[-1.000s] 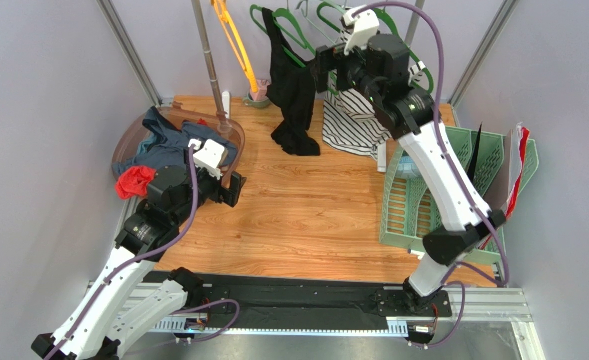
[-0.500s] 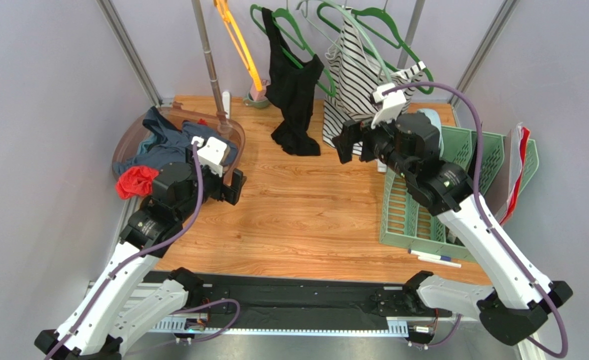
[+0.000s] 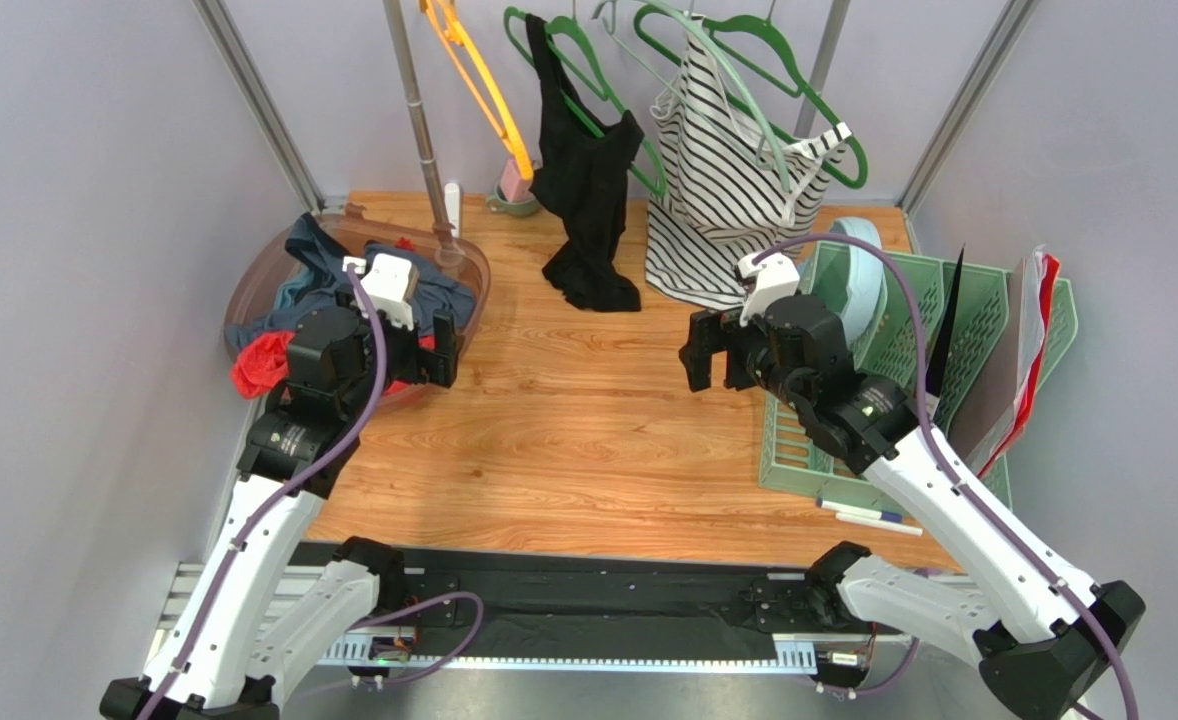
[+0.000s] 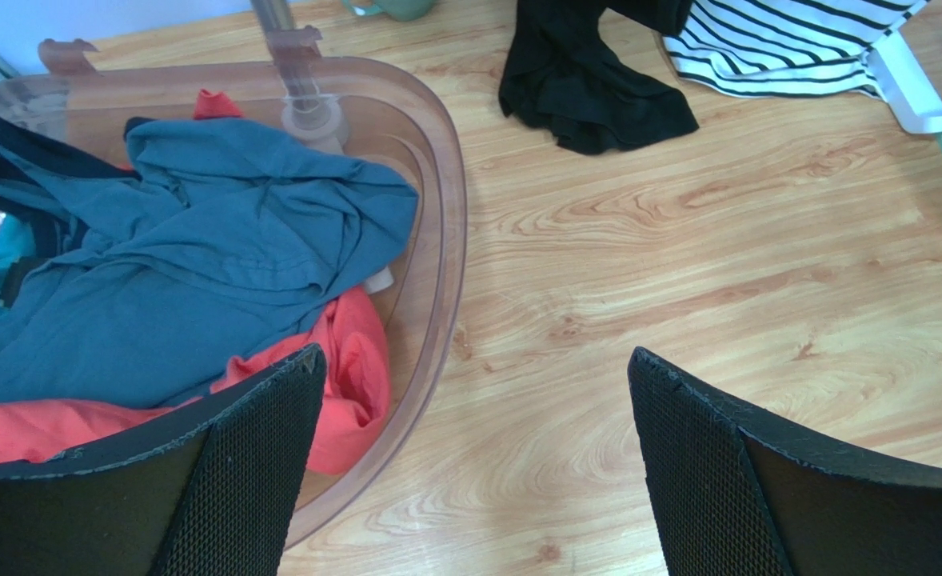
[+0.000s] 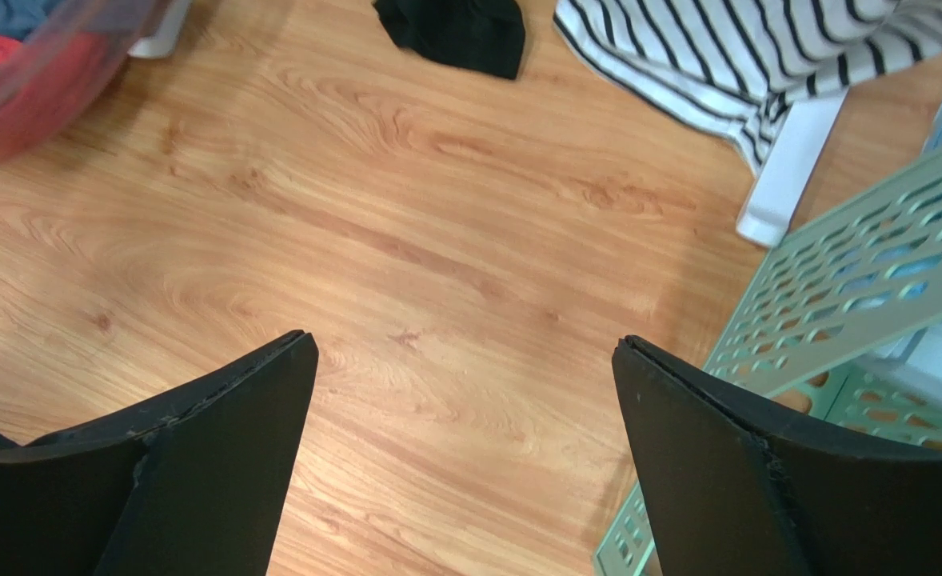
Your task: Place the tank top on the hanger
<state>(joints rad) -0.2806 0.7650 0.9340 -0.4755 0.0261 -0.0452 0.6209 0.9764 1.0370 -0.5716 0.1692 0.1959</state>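
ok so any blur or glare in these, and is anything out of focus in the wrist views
Top external: soft even light, no glare, the tank top sharp, corner posts leaning outward from the wide lens. Left wrist: table grain crisp, left gripper mesh readable. Right wrist: right gripper just dark shapes, the bin in the top left corner soft.

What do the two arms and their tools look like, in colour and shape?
The left arm and right arm have white shells and black joints; a purple cable runs along each. A white camera housing sits at each wrist. The left tool and right tool each carry two broad black fingers; the left ones look mesh-textured.
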